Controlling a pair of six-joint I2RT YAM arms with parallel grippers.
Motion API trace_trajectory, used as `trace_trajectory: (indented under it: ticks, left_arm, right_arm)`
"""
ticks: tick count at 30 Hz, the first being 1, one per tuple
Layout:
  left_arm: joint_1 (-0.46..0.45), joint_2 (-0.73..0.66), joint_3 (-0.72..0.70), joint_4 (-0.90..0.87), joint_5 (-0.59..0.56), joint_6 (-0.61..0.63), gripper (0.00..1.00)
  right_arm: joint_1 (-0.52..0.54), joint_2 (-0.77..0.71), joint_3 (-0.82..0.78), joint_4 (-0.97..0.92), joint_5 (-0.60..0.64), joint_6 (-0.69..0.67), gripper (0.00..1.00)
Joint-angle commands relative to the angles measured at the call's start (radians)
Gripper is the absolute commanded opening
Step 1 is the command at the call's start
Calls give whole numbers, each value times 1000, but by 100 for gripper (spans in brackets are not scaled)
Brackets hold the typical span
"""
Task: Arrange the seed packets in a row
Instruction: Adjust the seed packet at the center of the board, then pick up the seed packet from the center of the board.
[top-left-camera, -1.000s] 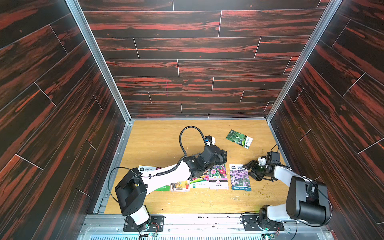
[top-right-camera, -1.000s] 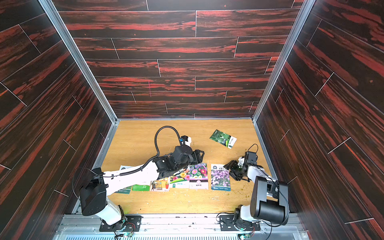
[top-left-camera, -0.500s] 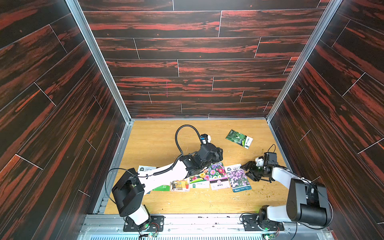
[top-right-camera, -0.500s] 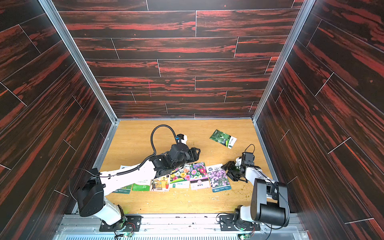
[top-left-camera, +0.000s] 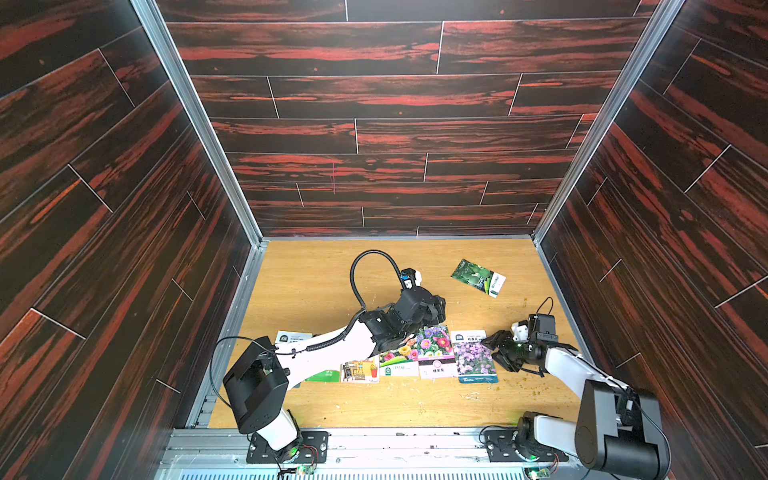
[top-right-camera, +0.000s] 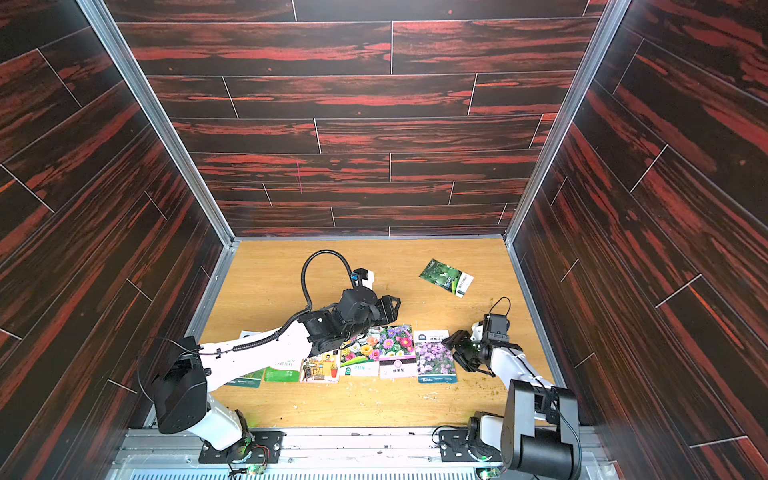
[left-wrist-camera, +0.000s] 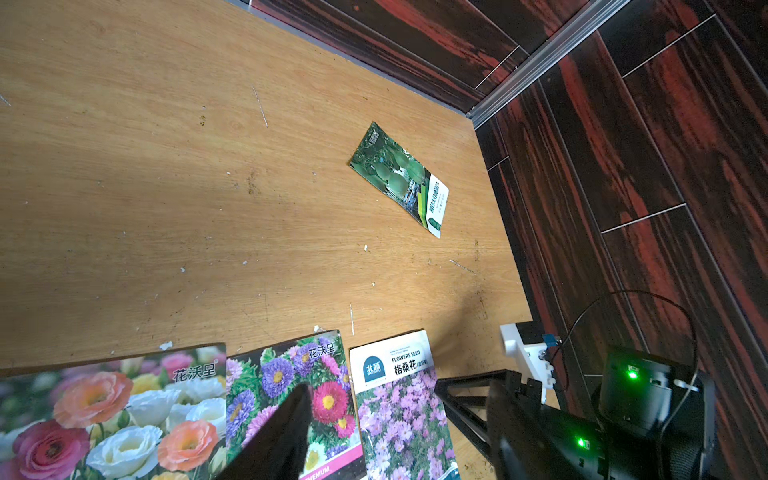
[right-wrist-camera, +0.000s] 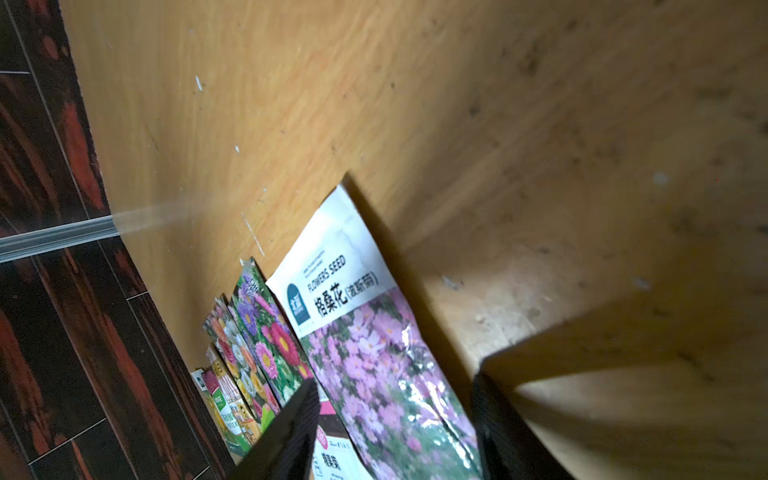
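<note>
I count six glossy printed seed packets (top-left-camera: 432, 353) rowed at 6 o'clock, one green leafy packet (top-left-camera: 478, 277) stray at 1 o'clock; left pincer (top-left-camera: 437, 311) and right pincer (top-left-camera: 496, 353) gape empty.

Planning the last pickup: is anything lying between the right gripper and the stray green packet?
Nothing visible does: only light wooden tabletop separates the right gripper from the flat green leaf-printed seed packet.

Purple-flower packet (left-wrist-camera: 401, 415), right end of the row at lower centre of both top views: white band reads "FLOWERS SEED" and "格桑花(波斯菊)". Aster packet (left-wrist-camera: 286, 374), just left of it: "花沃呈"; pink band ends "…HEMUM". Rose packet (left-wrist-camera: 112, 415): "花沃呈". Green-leaf packet (left-wrist-camera: 395, 174), apart: label unreadable.
</note>
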Motion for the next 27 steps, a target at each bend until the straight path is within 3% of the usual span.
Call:
trace_trajectory:
  ticks: [1,4,6,8,15,19,23,27]
  left_arm:
    - [7,-19,-1,7,-8,20,68]
    - [36,9,24,2,26,68,69]
    - [77,56,87,-26,72,130,90]
    - [117,141,185,-54,154,206,100]
    - [231,558,647,-249,448,427,100]
    - [266,719,798,-216,495,519,100]
    - [290,878,1056,-341,550,608,100]
    - [343,1059,1304,-350,647,539,100]
  right_arm:
    - [7,-5,9,-78,32,4,61]
    - [4,-9,52,-85,142,26,61]
    - [5,20,98,-50,197,64,63]
    - [3,83,159,-1,223,103,64]
    - [-43,377,441,106,207,141,66]
    - [-91,548,654,58,174,73,67]
    - [-141,674,804,64,153,34,68]
    - [-165,868,1001,26,57,-24,69]
